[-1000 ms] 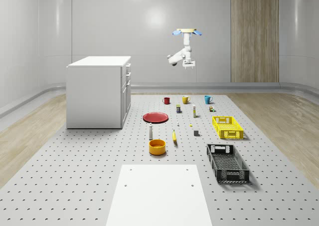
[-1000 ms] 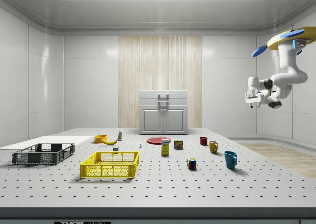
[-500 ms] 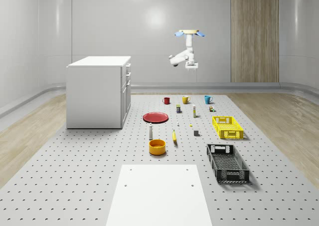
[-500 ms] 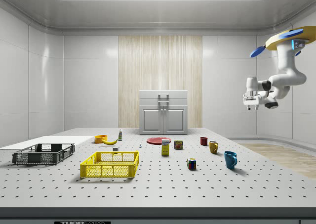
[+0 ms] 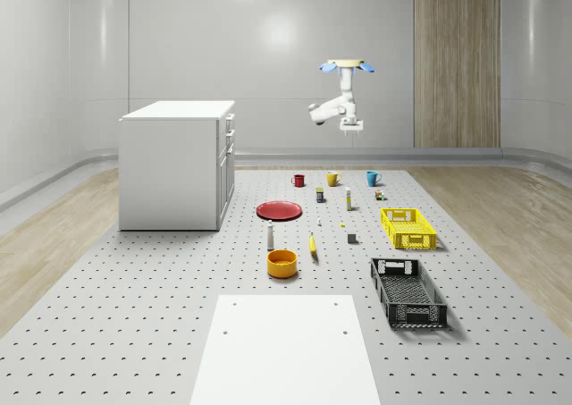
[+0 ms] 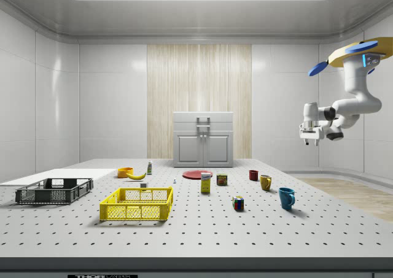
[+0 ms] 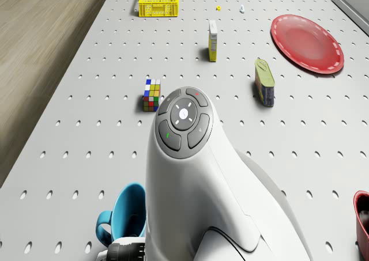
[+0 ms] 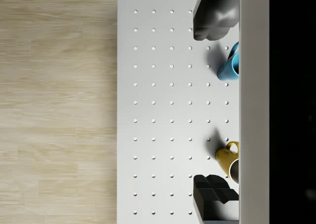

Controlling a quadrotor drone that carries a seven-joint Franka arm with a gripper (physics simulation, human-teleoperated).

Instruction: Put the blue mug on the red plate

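Hand (image 6: 309,136) hangs empty, fingers (image 8: 213,19) spread, high above the bench (image 5: 161,316) edge while the drone (image 6: 361,48) hovers overhead. Blue mug (image 6: 286,197) stands upright on the bench, well apart from the red plate (image 5: 280,210); judged rigid, light and smooth, best pinched across its rim wall, clear of the handle

You have the blue mug (image 6: 286,197) standing upright on the desk (image 5: 161,316), mouth up, at the end of the row of three mugs on the whole-scene view's right. Your red plate (image 5: 280,210) lies flat and bare, well apart from it, near the white cabinet (image 5: 176,164).
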